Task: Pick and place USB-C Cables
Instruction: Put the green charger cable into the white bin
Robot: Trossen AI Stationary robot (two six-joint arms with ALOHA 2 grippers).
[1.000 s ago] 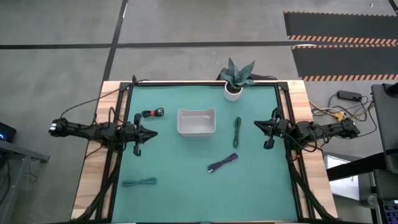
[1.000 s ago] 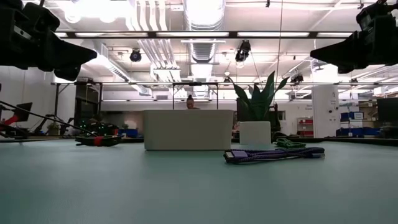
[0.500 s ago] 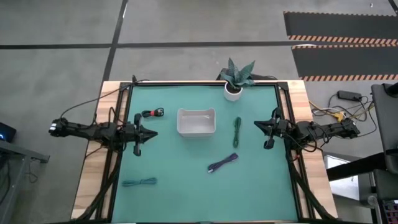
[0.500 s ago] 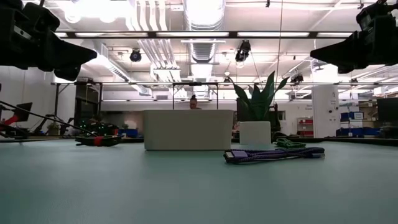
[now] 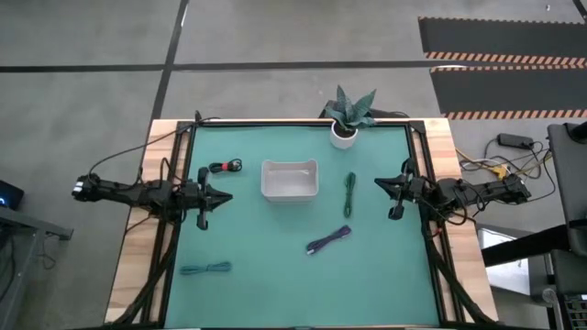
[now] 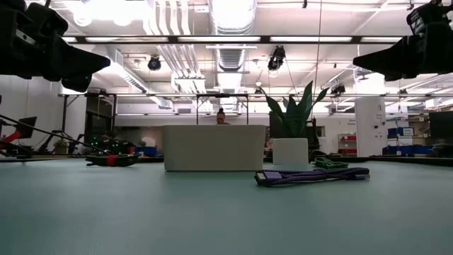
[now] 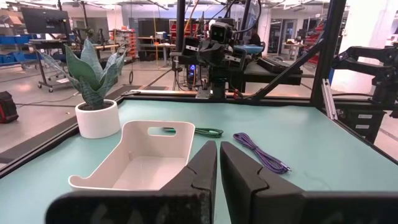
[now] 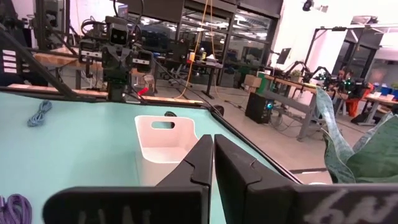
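Observation:
Four USB-C cables lie flat on the green mat. The red-and-black one (image 5: 223, 167) is left of the white tray (image 5: 290, 179), and the dark green one (image 5: 349, 192) is right of it. The purple one (image 5: 328, 240) is nearer the front, and the teal one (image 5: 205, 269) is at the near left. My left gripper (image 5: 229, 196) hovers shut at the mat's left side, pointing level toward the tray (image 7: 143, 162). My right gripper (image 5: 377, 182) hovers shut at the right side, pointing level toward the tray (image 8: 165, 146). Neither holds anything.
A potted plant (image 5: 350, 115) in a white pot stands at the mat's far edge. Black frame rails (image 5: 174, 229) run along the mat's left and right sides. Open mat lies between the cables. Beyond the table, a person (image 6: 220, 115) shows behind the tray.

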